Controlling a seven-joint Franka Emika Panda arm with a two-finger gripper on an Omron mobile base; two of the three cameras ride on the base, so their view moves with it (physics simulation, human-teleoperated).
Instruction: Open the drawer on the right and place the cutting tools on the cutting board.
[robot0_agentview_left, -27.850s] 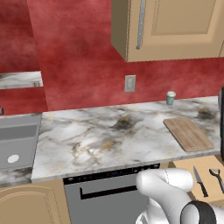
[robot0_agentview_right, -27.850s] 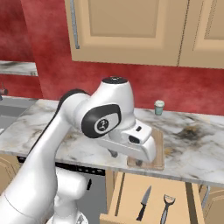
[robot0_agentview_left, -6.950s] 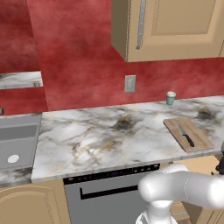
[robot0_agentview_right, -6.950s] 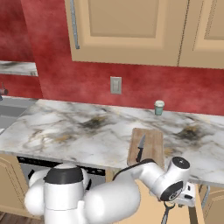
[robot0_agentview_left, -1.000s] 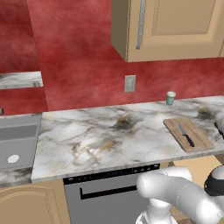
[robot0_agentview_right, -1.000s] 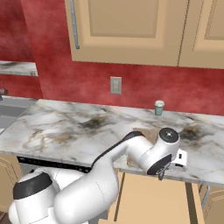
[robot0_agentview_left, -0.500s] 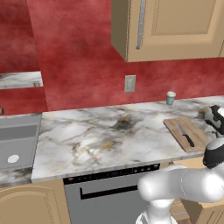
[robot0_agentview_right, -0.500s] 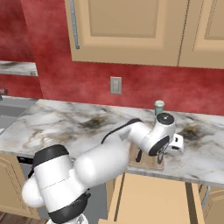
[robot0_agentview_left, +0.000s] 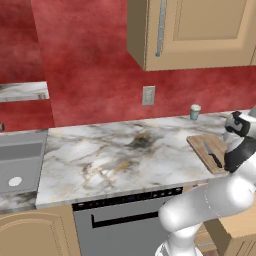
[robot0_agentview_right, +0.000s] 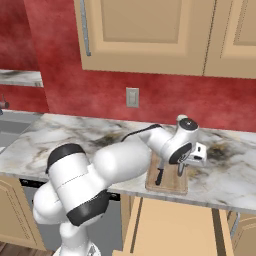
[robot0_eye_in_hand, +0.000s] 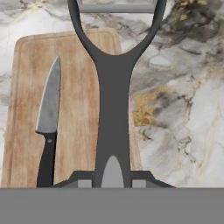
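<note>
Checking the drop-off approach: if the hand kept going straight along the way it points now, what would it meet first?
Probably the right edge of the cutting board, or the marble counter just beside it. The peeler held in the hand would touch before the fingers; the knife lies off to the side. Depth is unclear.

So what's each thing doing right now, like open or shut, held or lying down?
drawer: pulled open, nothing seen inside
knife: lying flat on the cutting board
cutting board: flat on the counter, holding the knife
peeler: held in the gripper, above the board's right edge
gripper: shut on the peeler
upper cabinets: shut
</note>
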